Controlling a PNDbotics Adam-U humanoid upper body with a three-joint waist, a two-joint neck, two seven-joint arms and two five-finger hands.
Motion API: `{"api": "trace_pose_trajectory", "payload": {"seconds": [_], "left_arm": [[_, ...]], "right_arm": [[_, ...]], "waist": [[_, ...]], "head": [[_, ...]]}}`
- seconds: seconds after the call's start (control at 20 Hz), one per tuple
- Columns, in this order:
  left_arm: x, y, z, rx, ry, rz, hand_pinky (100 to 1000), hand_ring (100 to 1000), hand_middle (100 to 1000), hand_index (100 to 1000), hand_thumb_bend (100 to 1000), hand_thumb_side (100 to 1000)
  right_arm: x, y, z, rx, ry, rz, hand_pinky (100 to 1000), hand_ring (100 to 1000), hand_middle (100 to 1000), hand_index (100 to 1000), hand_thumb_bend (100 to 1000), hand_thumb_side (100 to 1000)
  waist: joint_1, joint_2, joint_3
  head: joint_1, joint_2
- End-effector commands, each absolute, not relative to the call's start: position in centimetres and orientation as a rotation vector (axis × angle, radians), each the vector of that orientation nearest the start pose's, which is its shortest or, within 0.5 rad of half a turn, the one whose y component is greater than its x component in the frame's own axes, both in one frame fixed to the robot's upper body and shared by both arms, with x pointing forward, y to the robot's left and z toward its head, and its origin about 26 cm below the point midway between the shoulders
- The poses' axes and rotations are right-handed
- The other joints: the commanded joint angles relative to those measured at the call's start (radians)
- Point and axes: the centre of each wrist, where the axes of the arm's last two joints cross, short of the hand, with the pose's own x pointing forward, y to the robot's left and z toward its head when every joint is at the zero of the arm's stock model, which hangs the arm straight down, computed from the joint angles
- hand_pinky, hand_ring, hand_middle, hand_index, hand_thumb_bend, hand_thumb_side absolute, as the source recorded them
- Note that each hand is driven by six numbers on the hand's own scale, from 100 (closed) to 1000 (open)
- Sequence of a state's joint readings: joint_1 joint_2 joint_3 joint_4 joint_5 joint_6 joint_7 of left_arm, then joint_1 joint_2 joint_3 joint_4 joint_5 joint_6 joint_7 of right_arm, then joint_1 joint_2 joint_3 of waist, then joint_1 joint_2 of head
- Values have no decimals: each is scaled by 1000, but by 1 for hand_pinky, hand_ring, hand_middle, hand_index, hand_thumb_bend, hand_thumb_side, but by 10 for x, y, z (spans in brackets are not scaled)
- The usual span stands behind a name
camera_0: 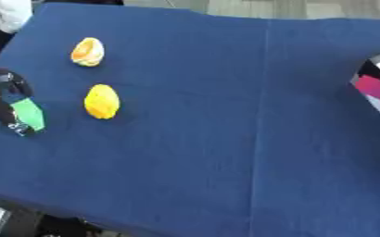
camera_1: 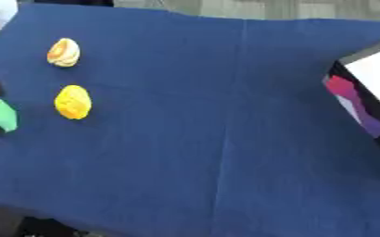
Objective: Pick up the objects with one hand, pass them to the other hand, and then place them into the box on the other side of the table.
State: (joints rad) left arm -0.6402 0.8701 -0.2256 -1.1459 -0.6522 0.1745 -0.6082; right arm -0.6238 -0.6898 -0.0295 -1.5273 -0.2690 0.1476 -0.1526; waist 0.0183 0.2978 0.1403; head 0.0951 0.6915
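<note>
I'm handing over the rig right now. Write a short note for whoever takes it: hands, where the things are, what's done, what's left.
Left hand: at the table's left edge, open at a green object.
Right hand: not in view.
Yellow object and orange-and-white object lie on the blue cloth, left side, apart.
Box: right edge; contents cannot be seen.
Done: green object reached.
Left: grip it, pass it to the right hand, box it, then the other two.
</note>
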Motion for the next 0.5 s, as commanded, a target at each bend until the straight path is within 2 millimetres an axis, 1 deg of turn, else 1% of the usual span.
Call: {"api": "trace_pose_trajectory", "payload": {"seconds": [0.05,0.2,0.35,0.45,0.5], "left_arm": [[398,432,214,936,-802,-1237,836,846,741,754,757,107],[398,433,212,937,-802,-1226,830,838,729,721,692,110],[398,432,210,936,-809,-1216,825,829,719,704,664,109],[398,432,209,933,-822,-1207,819,814,701,659,622,100],[398,432,208,930,-826,-1205,816,799,672,620,571,100]], "right_arm": [[374,-357,278,-446,-2058,190,821,790,760,903,552,300],[374,-358,276,-449,-2053,185,822,790,760,903,555,299],[374,-358,276,-449,-2052,181,821,790,759,903,555,299],[374,-358,276,-447,-2054,180,821,790,760,904,555,299],[374,-357,276,-446,-2055,180,822,791,760,904,556,299]], "waist": [[10,-19,2],[9,-17,4],[7,-15,4],[6,-14,5],[6,-14,5]], "head": [[5,-8],[9,-8],[11,-8],[11,-9],[11,-9]]}}
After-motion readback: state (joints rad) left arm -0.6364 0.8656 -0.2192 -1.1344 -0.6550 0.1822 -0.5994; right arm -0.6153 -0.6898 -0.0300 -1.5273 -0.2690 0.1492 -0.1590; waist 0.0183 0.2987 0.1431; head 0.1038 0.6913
